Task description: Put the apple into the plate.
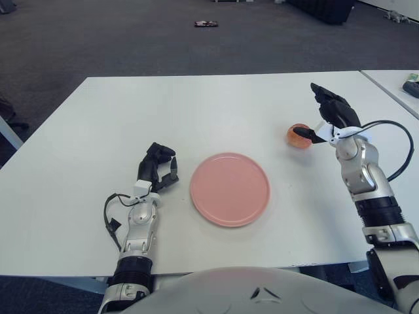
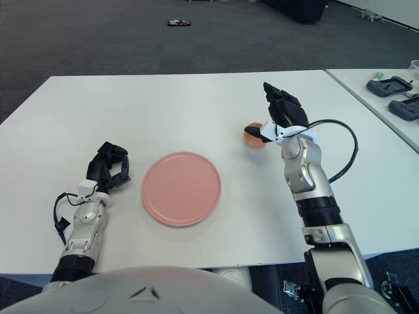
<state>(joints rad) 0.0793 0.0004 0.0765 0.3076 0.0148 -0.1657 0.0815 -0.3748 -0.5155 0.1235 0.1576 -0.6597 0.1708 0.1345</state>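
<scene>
Left hand (image 1: pixel 157 167): well in from the near edge of the white table (image 1: pixel 98 131), at about 9 o'clock from the plate, fingers curled in on themselves, holding nothing.
Plate (image 1: pixel 230 189): pink, round, bare, lying flat near the table's middle front.
Right hand (image 1: pixel 329 114): raised at roughly 2 o'clock from the plate, thumb spread wide from the fingers, one dark fingertip (image 1: pixel 308 138) reaching to the apple's right side; no grasp closed round the fruit.
Apple (image 1: pixel 298 135): red-orange, on the table at about 2 o'clock from the plate, well apart from its rim, just left of the right hand.
Cable (image 2: pixel 340 150): black loop trailing off the right wrist.
Floor: dark carpet beyond the table, a small dark object (image 1: pixel 205 24) lying at 12 o'clock.
</scene>
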